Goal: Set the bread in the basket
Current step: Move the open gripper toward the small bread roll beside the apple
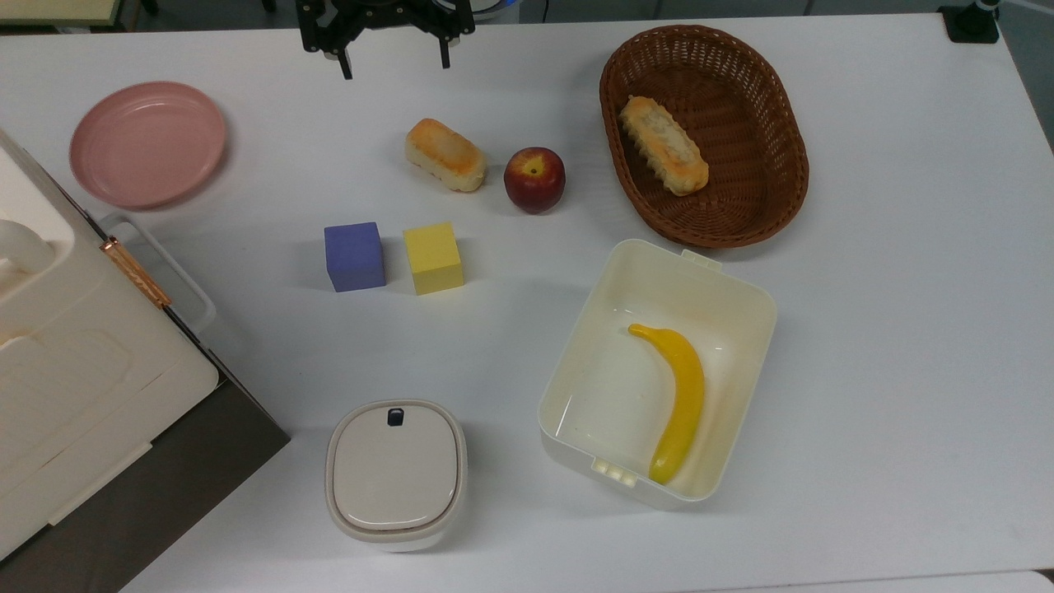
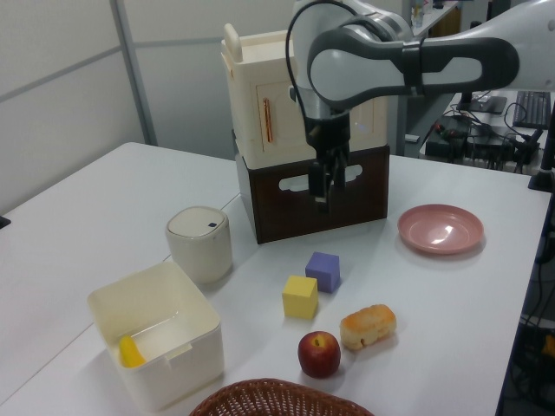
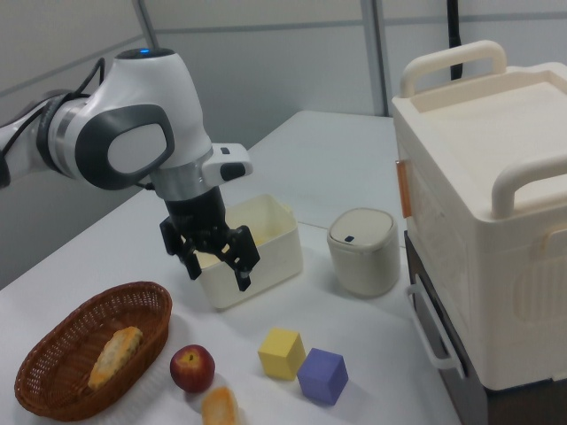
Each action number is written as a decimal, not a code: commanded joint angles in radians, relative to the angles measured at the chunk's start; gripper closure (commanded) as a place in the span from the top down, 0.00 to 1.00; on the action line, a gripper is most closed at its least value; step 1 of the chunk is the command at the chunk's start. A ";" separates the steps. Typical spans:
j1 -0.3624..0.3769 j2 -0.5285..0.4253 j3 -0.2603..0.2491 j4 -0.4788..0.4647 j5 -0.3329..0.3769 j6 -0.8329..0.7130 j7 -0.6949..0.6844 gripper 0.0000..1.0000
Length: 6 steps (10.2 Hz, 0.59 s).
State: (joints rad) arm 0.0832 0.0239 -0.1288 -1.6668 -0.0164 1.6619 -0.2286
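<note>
While your gripper (image 1: 394, 66) hangs above the table with its two fingers spread apart and nothing between them, the bread (image 1: 445, 155) lies on the table at about five o'clock from it in the top view, well apart and untouched. Just beside the bread at three o'clock sits an apple (image 1: 534, 179), and farther on at three o'clock is the basket (image 1: 782, 136), which already holds a longer ridged loaf (image 1: 664, 145). Below the bread at six o'clock stands a yellow block (image 1: 433, 257), with a purple block (image 1: 354, 255) at seven o'clock. Your main risk, as I judge it, is the apple: come down off-centre and a finger could knock it rolling. The bun lies slantwise, so unless you turn the fingers to span its short width they may push it aside instead of closing on it. Carry it low and it could strike the basket's raised rim.
</note>
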 commanded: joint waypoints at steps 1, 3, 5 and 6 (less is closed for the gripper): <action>0.012 -0.099 -0.012 -0.173 -0.022 0.016 -0.182 1.00; 0.023 -0.114 -0.012 -0.263 -0.068 0.042 -0.221 1.00; 0.038 -0.104 -0.012 -0.344 -0.105 0.097 -0.267 1.00; 0.046 -0.079 -0.012 -0.370 -0.124 0.119 -0.270 1.00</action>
State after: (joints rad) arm 0.0911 -0.0428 -0.1297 -1.9441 -0.0995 1.7159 -0.4699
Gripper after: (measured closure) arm 0.000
